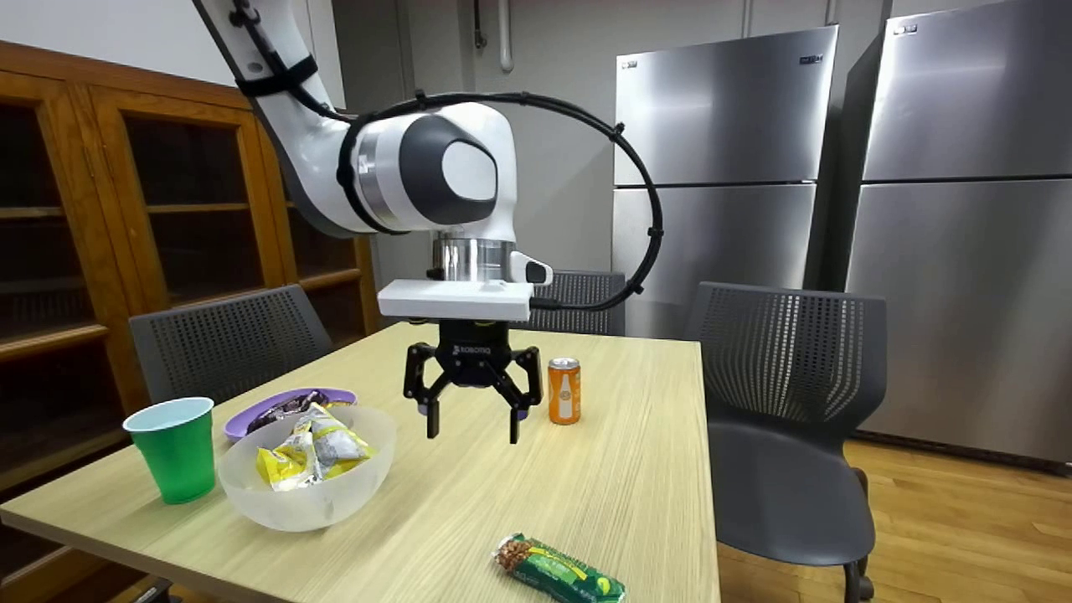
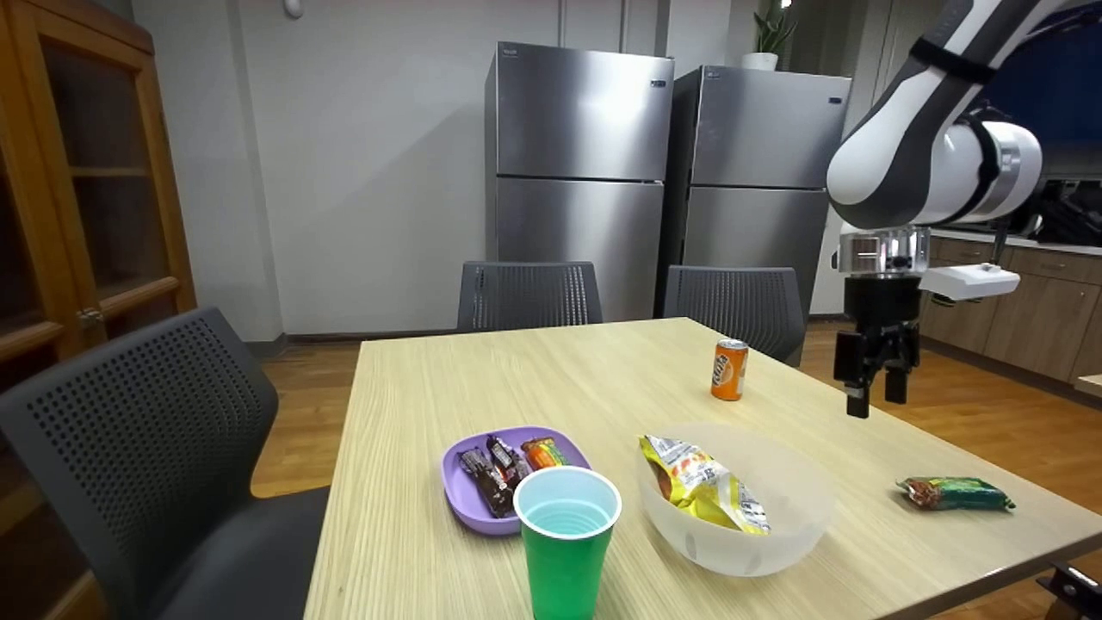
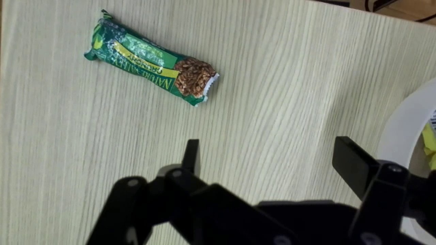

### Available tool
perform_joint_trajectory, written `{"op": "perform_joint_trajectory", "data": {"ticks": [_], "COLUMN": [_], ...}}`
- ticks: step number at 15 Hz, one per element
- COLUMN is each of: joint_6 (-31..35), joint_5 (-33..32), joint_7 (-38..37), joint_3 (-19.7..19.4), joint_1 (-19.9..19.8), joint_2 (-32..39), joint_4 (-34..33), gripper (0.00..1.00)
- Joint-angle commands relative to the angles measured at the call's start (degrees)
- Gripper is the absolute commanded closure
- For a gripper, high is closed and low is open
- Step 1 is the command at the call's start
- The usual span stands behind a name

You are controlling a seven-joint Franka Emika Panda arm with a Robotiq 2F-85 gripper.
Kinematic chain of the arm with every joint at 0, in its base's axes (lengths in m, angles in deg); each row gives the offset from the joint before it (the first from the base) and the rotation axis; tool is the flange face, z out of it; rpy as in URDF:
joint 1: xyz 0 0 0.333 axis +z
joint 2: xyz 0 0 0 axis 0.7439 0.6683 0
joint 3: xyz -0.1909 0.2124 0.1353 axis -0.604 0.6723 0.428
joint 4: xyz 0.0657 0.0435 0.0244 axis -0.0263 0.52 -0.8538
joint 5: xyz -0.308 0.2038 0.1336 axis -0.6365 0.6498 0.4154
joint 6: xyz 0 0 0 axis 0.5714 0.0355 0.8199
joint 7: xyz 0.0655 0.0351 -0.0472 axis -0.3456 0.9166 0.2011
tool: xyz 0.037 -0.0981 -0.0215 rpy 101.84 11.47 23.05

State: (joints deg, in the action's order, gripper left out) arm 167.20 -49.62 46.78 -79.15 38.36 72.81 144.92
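Plainly, the tool (image 1: 473, 425) hangs above the surface (image 1: 645, 486) near the middle of an exterior view, its two fingers (image 1: 432, 420) pointing down and spread wide apart, with pale wood grain showing between them. In the wrist view the fingers come in from the bottom edge, while a granola bar (image 3: 151, 64) in a green wrapper lies flat at the upper left, well apart from them. The rim of a frosted bowl (image 3: 403, 126) curves along the right edge of that same view, partly behind a finger. In an exterior view the bowl sits at the lower left, with yellow and white snack bags (image 1: 337, 442) inside; an upright green cup (image 1: 177, 456) stands just left of it. An orange can (image 1: 564, 392), also upright, stands just to the right of the tool in the frame. Lower left of centre in an exterior view, a purple plate (image 2: 469, 508) carries wrapped bars (image 2: 508, 465). Farther out, a dark chair (image 1: 791, 486) stands at the right and a wooden cabinet (image 1: 109, 167) lines the left side.
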Motion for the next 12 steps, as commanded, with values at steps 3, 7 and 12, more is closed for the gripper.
{"op": "perform_joint_trajectory", "data": {"ticks": [3, 7, 12], "joint_6": [4.51, 8.52, 8.5], "joint_5": [1.15, -1.56, -0.98], "joint_7": [18.29, 27.41, 28.21], "joint_3": [-0.57, -1.64, -1.84], "joint_1": [-5.1, -6.89, -7.02], "joint_2": [0.9, 3.06, 4.18], "joint_4": [2.49, 2.84, 2.31], "gripper": [0.0, 0.0, 0.0]}}
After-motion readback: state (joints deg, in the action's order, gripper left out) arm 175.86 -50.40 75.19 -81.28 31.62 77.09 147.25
